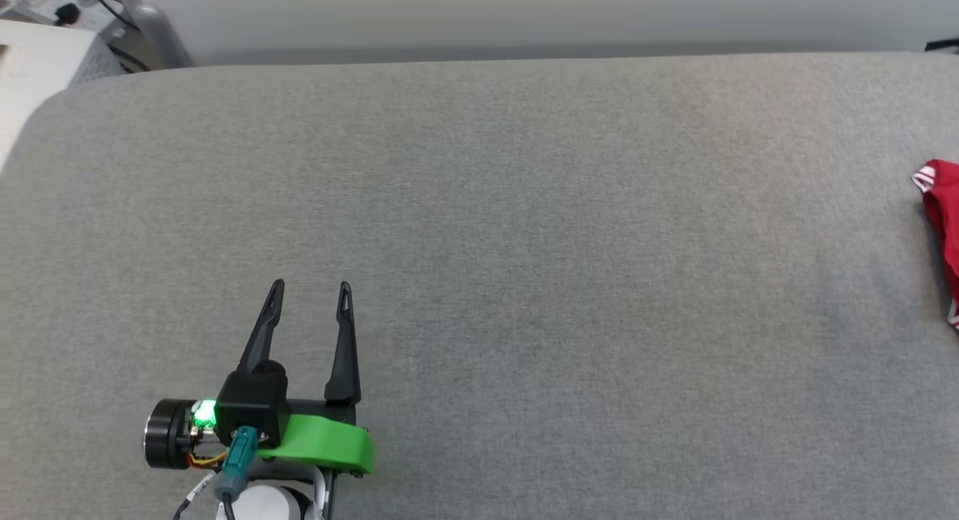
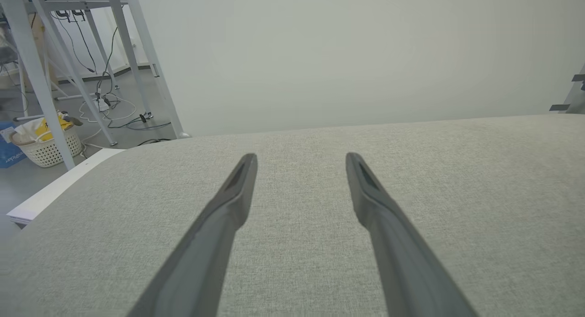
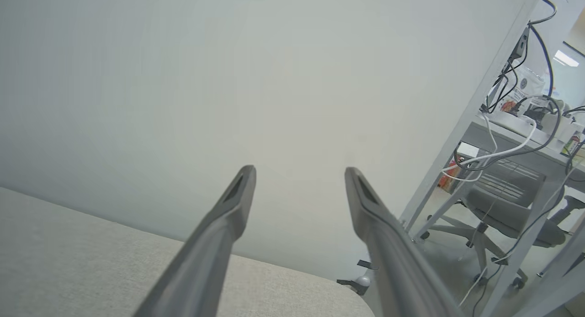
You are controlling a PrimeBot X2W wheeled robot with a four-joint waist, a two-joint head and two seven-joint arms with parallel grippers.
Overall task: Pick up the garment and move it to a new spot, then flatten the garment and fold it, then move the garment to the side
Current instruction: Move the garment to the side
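Left pincer (image 1: 311, 285), right pincer (image 3: 298, 170) both gape empty; we'd swing right to the red stripe-trimmed jersey garment (image 1: 945, 205) on the grey fabric surface (image 1: 524, 243), pinching one fold.

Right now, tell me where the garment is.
In the head view the garment lies at the far right edge of the grey padded surface, partly cut off by the frame, well to the right of the open left gripper.

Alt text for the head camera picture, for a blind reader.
The left gripper, open and empty, is at lower left above a wide grey fabric surface. A corner of the red garment with striped trim shows at the right edge.
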